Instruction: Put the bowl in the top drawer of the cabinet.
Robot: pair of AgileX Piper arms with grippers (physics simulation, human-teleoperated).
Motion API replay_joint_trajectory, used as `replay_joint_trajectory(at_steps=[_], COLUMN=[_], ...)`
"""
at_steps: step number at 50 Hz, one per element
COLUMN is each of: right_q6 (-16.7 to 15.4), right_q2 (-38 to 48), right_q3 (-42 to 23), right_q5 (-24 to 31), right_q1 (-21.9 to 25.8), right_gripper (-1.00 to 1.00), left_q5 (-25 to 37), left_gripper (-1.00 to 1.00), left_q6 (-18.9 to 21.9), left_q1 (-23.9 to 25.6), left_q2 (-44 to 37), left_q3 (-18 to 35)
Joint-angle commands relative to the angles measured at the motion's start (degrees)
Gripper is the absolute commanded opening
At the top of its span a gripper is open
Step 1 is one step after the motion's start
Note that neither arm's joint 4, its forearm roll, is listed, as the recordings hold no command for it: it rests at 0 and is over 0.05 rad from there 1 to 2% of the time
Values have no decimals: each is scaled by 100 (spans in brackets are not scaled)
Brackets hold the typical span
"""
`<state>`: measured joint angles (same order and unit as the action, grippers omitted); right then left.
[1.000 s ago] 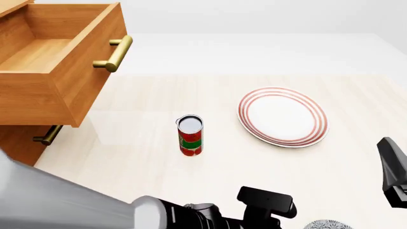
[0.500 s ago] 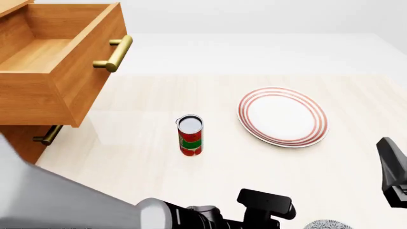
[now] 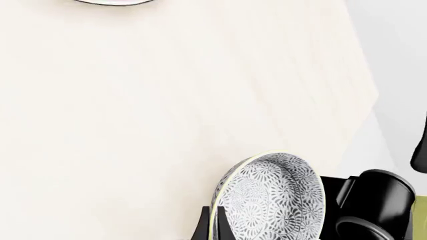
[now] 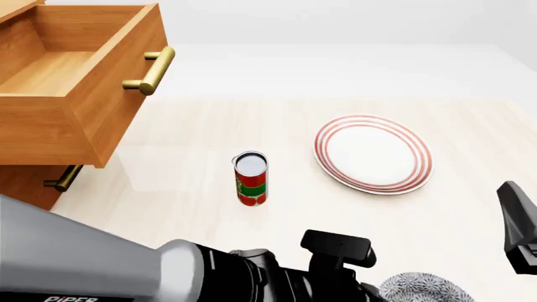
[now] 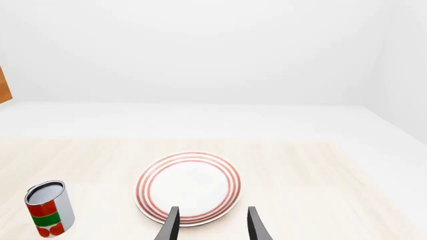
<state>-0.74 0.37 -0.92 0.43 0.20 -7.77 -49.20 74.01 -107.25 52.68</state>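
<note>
The bowl point(image 3: 273, 202), white with a dense blue-grey pattern, hangs tilted above the table with my left gripper point(image 3: 215, 227) shut on its rim. In the front view only part of the bowl point(image 4: 424, 288) shows at the bottom edge, beside the left gripper point(image 4: 373, 292). The top drawer point(image 4: 75, 82) of the cabinet point(image 4: 21, 185) stands pulled open at the far left, its inside bare and its brass handle point(image 4: 151, 70) facing the table. My right gripper point(image 5: 212, 227) is open and holds nothing; it hovers at the right edge point(image 4: 519, 226), short of the plate.
A white plate with red rings point(image 4: 373, 153) lies right of centre. A red and green can point(image 4: 251, 179) stands upright mid-table. The lower drawer's brass handle point(image 4: 63, 178) shows under the open drawer. My left arm point(image 4: 100, 264) fills the bottom left.
The left arm has lifted and drawn a little to the left, bringing more of the bowl into the front view. The right gripper has stayed put.
</note>
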Motion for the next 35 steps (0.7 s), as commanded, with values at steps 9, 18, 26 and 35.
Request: replay_joint_trajectory(at_steps=[9,18,26,35], right_q6=[0,0,0,-2], right_q2=[9,20,57,58], right_q3=[9,-54,-59,-59], right_q5=[-17,35,4,3], right_q1=[1,2,1,2], right_gripper=[100,100,100,100], left_q5=[337,555,793,989], left_gripper=[-100,-100,-100,-100], left_q6=[268,426,542,654], left_q1=[-372,-605,-708,-831], left_q2=[721,1143,1451,1705], left_q3=[-154,-240,-211,-183])
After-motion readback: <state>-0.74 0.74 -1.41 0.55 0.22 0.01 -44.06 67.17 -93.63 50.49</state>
